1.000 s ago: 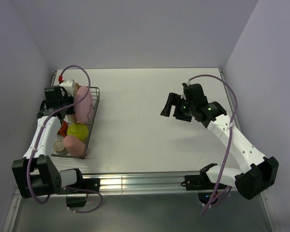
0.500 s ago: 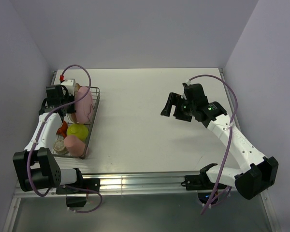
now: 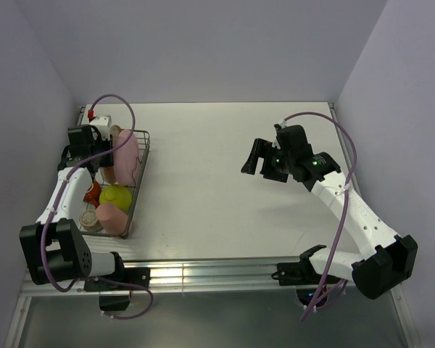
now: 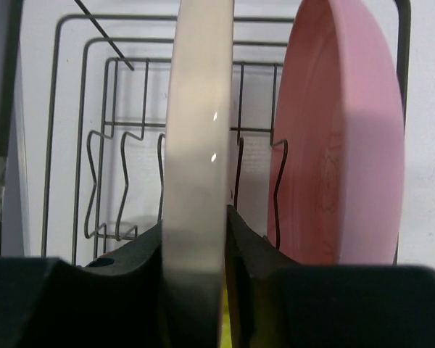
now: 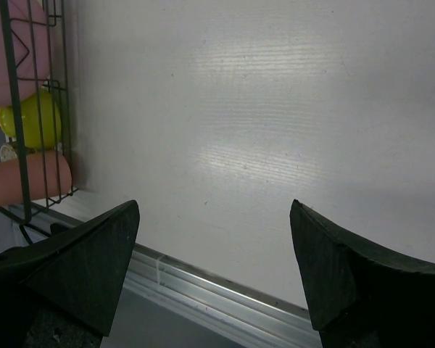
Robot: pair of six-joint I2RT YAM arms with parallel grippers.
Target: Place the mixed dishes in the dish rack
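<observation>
The dish rack (image 3: 143,154) stands at the table's left edge. A pink plate (image 3: 126,156) stands upright in it, and a cream plate (image 4: 196,145) stands on edge just left of the pink plate (image 4: 341,145). My left gripper (image 3: 100,148) straddles the cream plate's rim. Its jaws are slightly parted, and a thin gap shows beside the right finger (image 4: 250,254). The lime-green bowl (image 3: 116,196), salmon-pink cup (image 3: 110,216), red-orange mug (image 3: 94,194) and small grey-tan cup (image 3: 89,219) sit in the rack's near half. My right gripper (image 3: 257,159) hovers open over mid-table, holding nothing.
The rack's upright wire prongs (image 4: 98,167) stand to the left of the cream plate. A purple wall runs close along the rack's left side. In the right wrist view the rack's corner (image 5: 25,109) and the table's metal front rail (image 5: 203,279) show.
My left gripper's jaws have eased apart around the cream plate's rim, and the left wrist has shifted slightly toward the back. The right arm has not moved.
</observation>
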